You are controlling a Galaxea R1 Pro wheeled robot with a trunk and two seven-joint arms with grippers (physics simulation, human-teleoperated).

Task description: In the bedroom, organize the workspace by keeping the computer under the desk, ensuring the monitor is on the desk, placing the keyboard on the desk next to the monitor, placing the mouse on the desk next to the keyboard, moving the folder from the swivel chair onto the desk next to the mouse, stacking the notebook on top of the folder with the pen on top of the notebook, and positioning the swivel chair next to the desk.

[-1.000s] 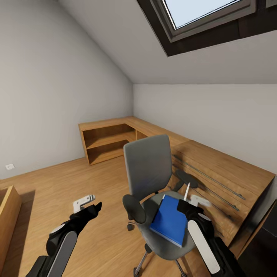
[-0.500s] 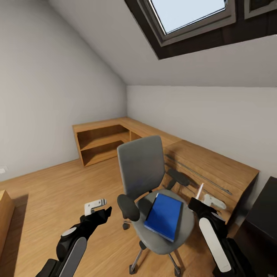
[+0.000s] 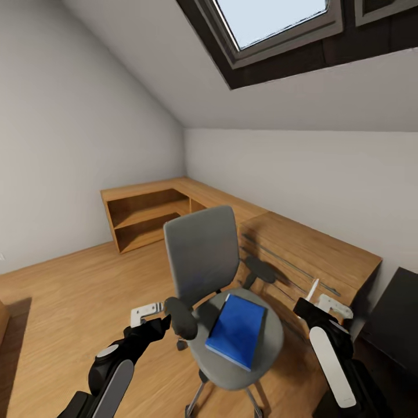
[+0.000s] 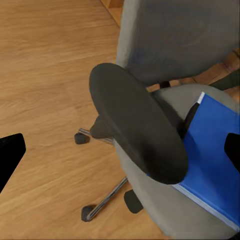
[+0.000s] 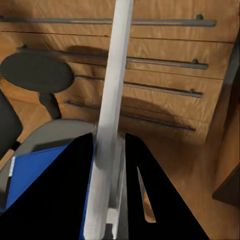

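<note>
Pinching a thin white pen (image 5: 111,115) between them, the fingers of the right gripper (image 3: 314,303) are closed on its lower part, and the pen (image 3: 312,288) sticks up and slightly forward from the hand in the head view. Through the right wrist camera the pen runs the length of the picture in front of a wooden dresser (image 5: 165,65) with long dark bar handles, with one dark round armrest (image 5: 36,72) of the chair off to the side and a corner of the blue folder (image 5: 35,175) beside the fingers. The left gripper (image 3: 146,316) hangs just beside the chair's near armrest (image 3: 180,317), its fingers spread apart and holding nothing; in the left wrist view that armrest (image 4: 137,127) looms large between the two dark fingertips (image 4: 10,157). The grey swivel chair (image 3: 203,255) stands between the two arms, its tall back turned toward the far wall, and the blue folder (image 3: 237,329) lies flat on its seat (image 3: 264,354), with what looks like a darker cover edge along its left side. Behind the chair and close against it runs the light wooden dresser (image 3: 313,255), which continues along the wall into a low open shelf unit (image 3: 145,217) in the corner. At the right edge, past the end of the dresser, a black surface (image 3: 397,307) shows; it may be the worktop, but that cannot be told for sure. The chair's castors (image 4: 82,137) rest on the wooden floor (image 3: 64,296), and a skylight (image 3: 273,17) sits in the sloped ceiling above.
</note>
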